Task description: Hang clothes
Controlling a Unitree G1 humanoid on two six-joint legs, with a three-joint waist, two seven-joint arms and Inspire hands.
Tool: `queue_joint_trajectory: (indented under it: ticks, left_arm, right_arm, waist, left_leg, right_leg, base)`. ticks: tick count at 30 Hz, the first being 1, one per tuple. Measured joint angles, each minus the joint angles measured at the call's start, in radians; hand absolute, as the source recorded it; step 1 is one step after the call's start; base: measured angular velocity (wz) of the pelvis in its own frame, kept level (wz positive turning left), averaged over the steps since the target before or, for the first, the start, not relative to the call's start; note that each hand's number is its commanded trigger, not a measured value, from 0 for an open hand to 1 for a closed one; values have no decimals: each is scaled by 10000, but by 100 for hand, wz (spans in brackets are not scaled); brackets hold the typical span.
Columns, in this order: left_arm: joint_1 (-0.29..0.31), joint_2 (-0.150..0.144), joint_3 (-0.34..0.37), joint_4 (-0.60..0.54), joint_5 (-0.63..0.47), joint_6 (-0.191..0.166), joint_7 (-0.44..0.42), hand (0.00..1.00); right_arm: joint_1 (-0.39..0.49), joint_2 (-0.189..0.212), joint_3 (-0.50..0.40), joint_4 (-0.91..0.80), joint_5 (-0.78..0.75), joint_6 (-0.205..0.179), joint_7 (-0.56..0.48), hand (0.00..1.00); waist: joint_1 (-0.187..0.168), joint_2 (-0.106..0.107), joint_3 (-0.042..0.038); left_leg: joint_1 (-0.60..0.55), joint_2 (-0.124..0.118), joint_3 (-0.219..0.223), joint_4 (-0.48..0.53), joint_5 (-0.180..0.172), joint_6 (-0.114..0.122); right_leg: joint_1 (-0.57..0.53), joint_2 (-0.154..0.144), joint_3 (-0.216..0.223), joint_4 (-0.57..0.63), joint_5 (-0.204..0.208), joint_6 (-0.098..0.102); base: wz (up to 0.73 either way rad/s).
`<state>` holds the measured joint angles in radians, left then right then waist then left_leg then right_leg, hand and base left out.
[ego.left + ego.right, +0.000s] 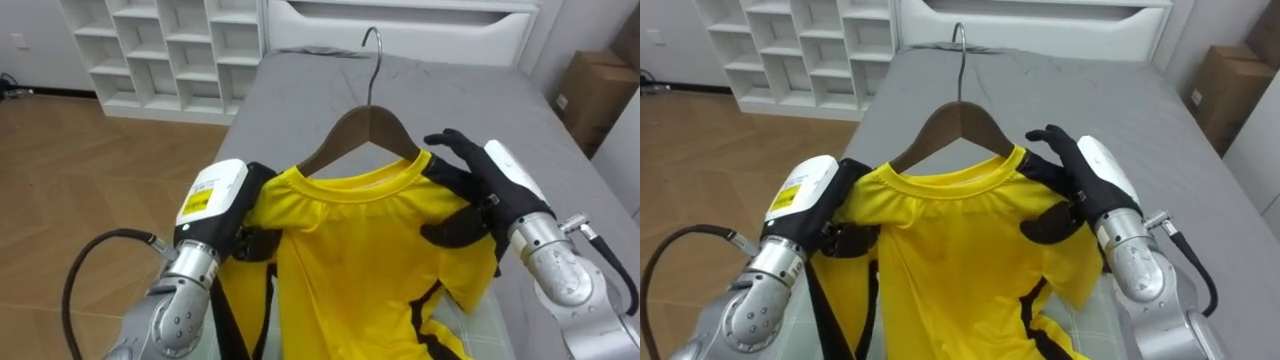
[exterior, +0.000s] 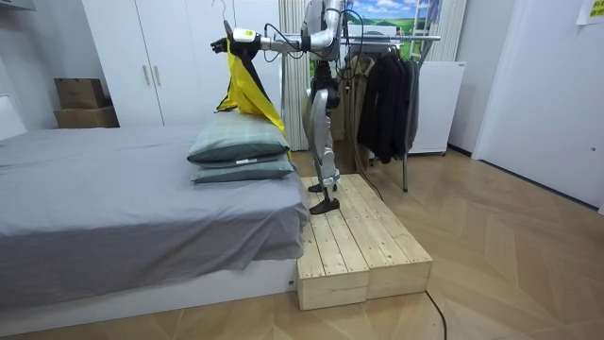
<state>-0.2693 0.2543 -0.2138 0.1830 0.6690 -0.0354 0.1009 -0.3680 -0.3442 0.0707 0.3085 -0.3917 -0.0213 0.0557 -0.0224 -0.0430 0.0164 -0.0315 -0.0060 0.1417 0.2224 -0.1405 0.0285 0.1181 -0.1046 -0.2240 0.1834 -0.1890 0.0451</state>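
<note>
A yellow shirt [image 1: 350, 250] with black trim hangs on a wooden hanger [image 1: 365, 130], whose metal hook [image 1: 375, 45] points up and away from me. My left hand [image 1: 215, 200] holds the shirt's left shoulder, its dark fingers curled into the cloth. On the other shoulder my right hand [image 1: 495, 190] is open, not gripping the cloth. In the room view I stand on a wooden platform [image 2: 363, 246] by the bed, holding the shirt [image 2: 247, 85] up over the pillows [image 2: 241, 151].
The grey bed [image 1: 330, 90] stretches ahead below the shirt. A white shelf unit [image 1: 160, 50] stands at the far left and a cardboard box [image 1: 595, 95] at the right. Behind me is a clothes rack [image 2: 382, 85] hung with dark garments.
</note>
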Motion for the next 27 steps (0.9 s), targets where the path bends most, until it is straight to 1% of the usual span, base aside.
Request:
queue_joint_trajectory:
  ticks: [2,6,9,11,13,17,19,27]
  left_arm:
    - [1,-35,0,2,6,17,0,100]
    - [0,-81,-3,2,5,87,1,100]
    - [0,-76,-145,3,-11,296,1,100]
    - [0,-82,-302,3,-6,362,1,100]
    - [0,-90,-462,10,21,516,1,100]
    - [1,-102,-637,10,25,766,0,100]
    - [0,-112,-641,10,25,798,0,100]
    - [12,-110,-659,10,34,821,-4,100]
  right_arm:
    - [-1,-1,63,-1,-336,4,-21,0]
    - [-49,1,196,-17,-1059,48,-39,0]
    - [-88,56,421,-16,-1772,314,-110,0]
    - [-100,136,588,-16,-2074,368,-108,0]
    - [-142,374,692,-17,-2265,376,-112,0]
    - [-184,607,770,-18,-2532,490,-129,0]
    - [-199,694,771,-18,-2605,570,-186,0]
    - [-202,714,935,-18,-2645,705,-316,0]
  waist:
    - [3,28,18]
    - [18,28,16]
    - [23,25,14]
    - [25,22,12]
    - [18,21,11]
    - [35,10,5]
    - [31,3,2]
    - [38,-9,-1]
  left_leg:
    - [-7,-2,0,-10,0,0]
    - [-26,-2,2,-8,1,0]
    - [-66,-11,-19,4,2,1]
    - [-77,-16,-37,6,3,2]
    - [-76,-15,-41,6,3,2]
    - [-73,-17,-74,4,4,2]
    - [-70,-17,-84,3,4,2]
    - [-61,-17,-80,18,4,2]
  right_leg:
    - [-13,1,9,0,-1,1]
    - [-44,6,31,3,-1,2]
    - [-67,7,18,2,-1,2]
    - [-75,6,11,2,-1,2]
    - [-74,6,10,-1,-1,2]
    - [-69,5,7,-2,-1,2]
    - [-67,5,7,-3,-1,2]
    - [-60,4,17,-3,-1,2]
  base:
    - [0]
    - [0]
    - [1]
    - [2]
    - [0]
    - [0]
    - [0]
    - [0]
